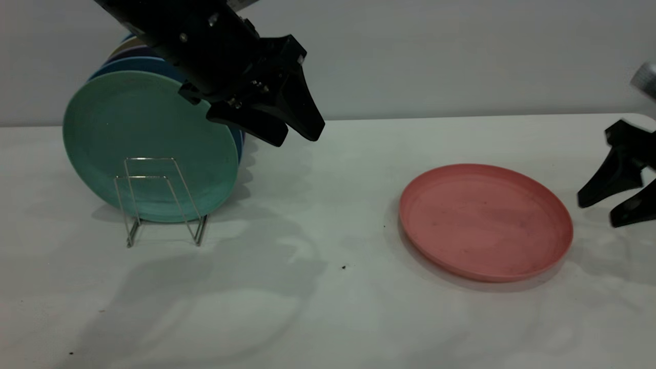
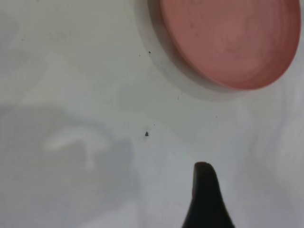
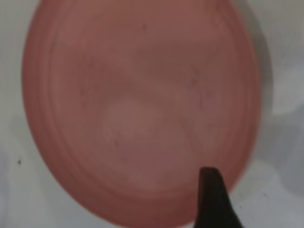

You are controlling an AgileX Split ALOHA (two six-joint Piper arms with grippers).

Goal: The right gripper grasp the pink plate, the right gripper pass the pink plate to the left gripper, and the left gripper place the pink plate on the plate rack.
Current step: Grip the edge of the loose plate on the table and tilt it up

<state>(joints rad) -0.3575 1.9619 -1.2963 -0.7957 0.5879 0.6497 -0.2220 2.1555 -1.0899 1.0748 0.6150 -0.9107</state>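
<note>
The pink plate [image 1: 486, 221] lies flat on the white table at the right; it also shows in the left wrist view [image 2: 228, 38] and fills the right wrist view [image 3: 142, 109]. My right gripper [image 1: 599, 211] is open and empty, low beside the plate's right rim; one of its fingers [image 3: 211, 199] shows over the plate's edge. My left gripper [image 1: 297, 136] is open and empty, up in the air to the right of the plate rack [image 1: 148, 159]; one of its fingers [image 2: 205, 199] shows over bare table. The silver wire rack stands at the left.
A teal-green plate [image 1: 143, 128] stands upright in the rack, with a blue plate [image 1: 138, 64] and others behind it. The front loops of the rack hold nothing. Small dark specks lie on the table [image 1: 328, 307].
</note>
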